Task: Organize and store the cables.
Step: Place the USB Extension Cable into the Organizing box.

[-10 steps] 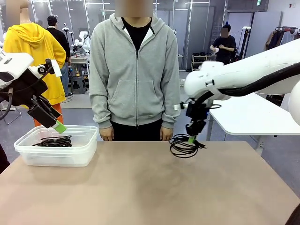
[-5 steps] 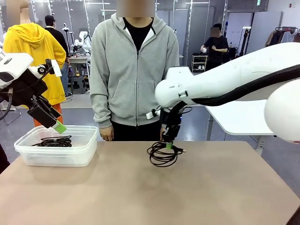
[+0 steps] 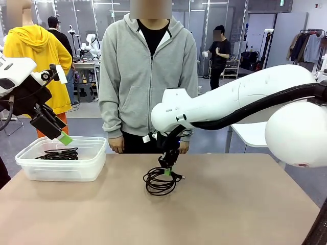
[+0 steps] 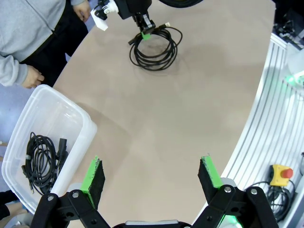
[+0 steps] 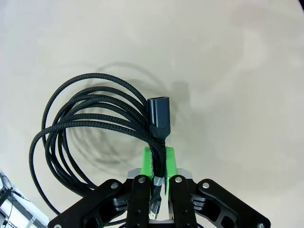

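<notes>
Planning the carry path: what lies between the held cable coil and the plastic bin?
Bare tabletop between the coil and the bin, seen in the left wrist view.

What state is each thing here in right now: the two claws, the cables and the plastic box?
Left gripper: open, empty, hanging above the bin.
Right gripper: shut on the coiled cable, over the table's middle.
Coiled cable: looped, pinched at its strands, hanging down to the table; whether it touches, I cannot tell.
Bin: lidless, on the table, one cable inside.
Binned cable: coiled, lying loose in the bin.
</notes>
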### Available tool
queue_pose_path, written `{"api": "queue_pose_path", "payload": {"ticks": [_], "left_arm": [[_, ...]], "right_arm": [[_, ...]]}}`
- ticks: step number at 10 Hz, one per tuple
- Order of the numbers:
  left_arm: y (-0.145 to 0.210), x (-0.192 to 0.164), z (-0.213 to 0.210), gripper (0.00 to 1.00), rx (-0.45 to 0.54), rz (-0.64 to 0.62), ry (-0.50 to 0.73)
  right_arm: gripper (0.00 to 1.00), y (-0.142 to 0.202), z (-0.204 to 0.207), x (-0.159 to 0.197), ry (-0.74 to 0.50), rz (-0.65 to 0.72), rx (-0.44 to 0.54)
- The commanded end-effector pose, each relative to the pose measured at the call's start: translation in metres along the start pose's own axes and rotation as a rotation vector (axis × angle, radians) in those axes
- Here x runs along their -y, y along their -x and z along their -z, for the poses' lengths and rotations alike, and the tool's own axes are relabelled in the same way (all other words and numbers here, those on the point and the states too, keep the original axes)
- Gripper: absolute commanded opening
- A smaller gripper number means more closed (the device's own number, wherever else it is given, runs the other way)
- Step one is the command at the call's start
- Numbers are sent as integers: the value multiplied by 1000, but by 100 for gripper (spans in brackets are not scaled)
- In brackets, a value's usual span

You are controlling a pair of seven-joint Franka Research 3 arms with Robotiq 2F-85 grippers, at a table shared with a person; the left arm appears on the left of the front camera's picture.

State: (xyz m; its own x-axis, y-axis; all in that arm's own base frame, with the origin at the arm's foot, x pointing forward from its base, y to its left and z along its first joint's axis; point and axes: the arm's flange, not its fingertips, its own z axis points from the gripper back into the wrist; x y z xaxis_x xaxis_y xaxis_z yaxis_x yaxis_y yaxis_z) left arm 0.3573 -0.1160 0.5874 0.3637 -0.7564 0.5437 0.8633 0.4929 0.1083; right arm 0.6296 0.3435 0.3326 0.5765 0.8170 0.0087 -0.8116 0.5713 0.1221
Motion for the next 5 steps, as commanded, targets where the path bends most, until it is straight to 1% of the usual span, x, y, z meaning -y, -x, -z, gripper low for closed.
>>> {"api": "queue_pose_path", "payload": {"ticks": [1,2,4,5], "left_arm": [[0,0,-1,100,-9,3,4],[0,0,-1,100,-9,3,4],[0,0,-1,100,-9,3,4],[0,0,-1,100,-9,3,4]], "right_arm": [[0,-6,-5,-5,-44,45,29],[0,-7,1,-5,-66,52,24],[0,-6,10,-4,-58,65,57],[0,-4,10,-4,-62,61,48]]}}
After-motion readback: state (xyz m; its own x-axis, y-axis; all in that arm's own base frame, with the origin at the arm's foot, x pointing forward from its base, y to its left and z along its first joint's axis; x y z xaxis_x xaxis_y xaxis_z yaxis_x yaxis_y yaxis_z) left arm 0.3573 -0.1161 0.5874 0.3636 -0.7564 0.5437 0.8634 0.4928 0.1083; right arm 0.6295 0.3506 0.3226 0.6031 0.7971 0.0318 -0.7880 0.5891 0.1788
